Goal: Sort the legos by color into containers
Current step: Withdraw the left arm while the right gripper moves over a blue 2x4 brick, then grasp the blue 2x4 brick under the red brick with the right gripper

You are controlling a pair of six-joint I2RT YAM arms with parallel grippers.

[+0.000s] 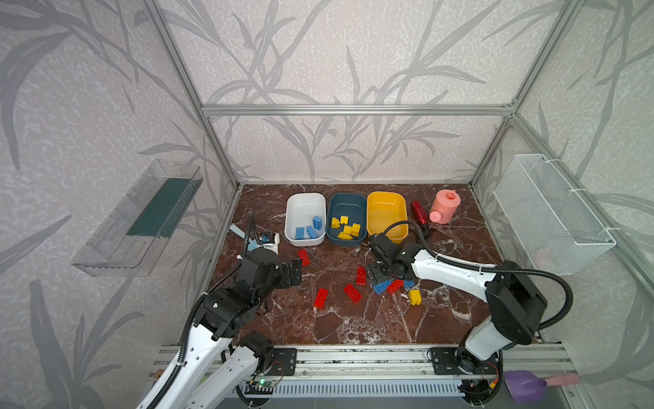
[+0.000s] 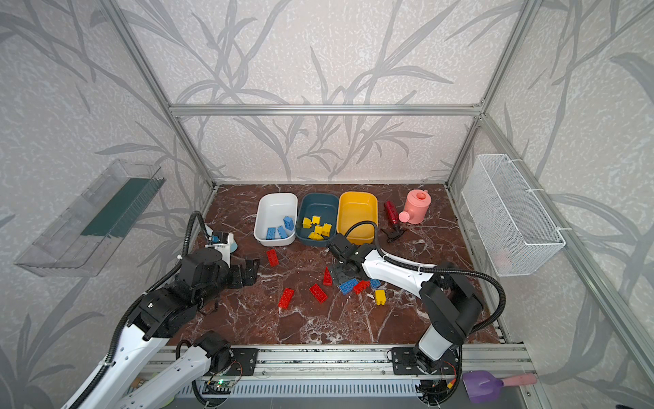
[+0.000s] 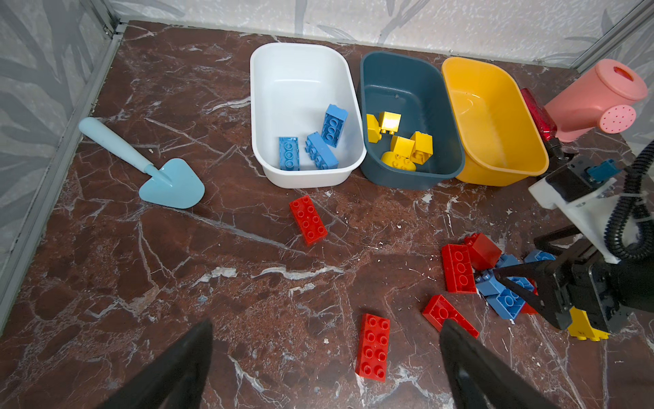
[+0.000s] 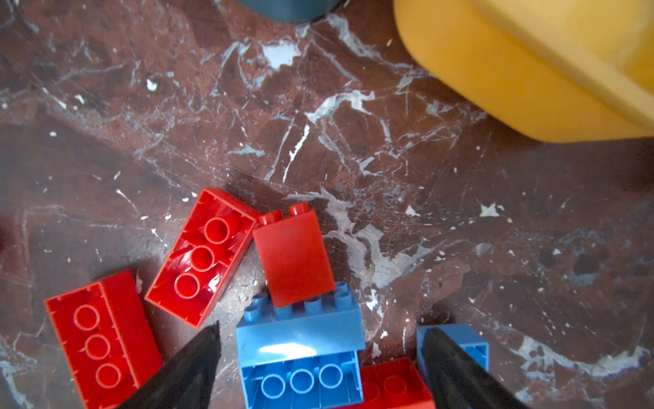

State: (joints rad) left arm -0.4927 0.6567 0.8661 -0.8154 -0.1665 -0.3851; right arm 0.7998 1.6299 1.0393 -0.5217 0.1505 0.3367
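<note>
- Although several red legos (image 1: 321,298) lie loose at lower centre of both top views, with a yellow brick (image 1: 414,296) to their right, none is the step in hand.
- At mid left, the left pincer (image 3: 327,322) hangs spread wide above the table (image 3: 247,283), gripping nothing.
- Just right of centre, the right pincer (image 4: 320,329) sits low over a small heap, fingers wide apart either side of a blue brick (image 4: 299,340) lying on its side; nothing is gripped yet.
- A smooth-faced red brick (image 4: 293,258) overlaps that brick's studs and a second red brick (image 4: 389,386) sits tight beside it. I judge a slow, centred close and a straight lift best, so the neighbours fall away.
- Farthest, at upper centre, the white tub (image 1: 304,209) holds blue legos (image 1: 317,222), so carry it there. The teal tub (image 1: 346,203) holds yellow ones and the yellow tub (image 1: 385,212) is empty.
</note>
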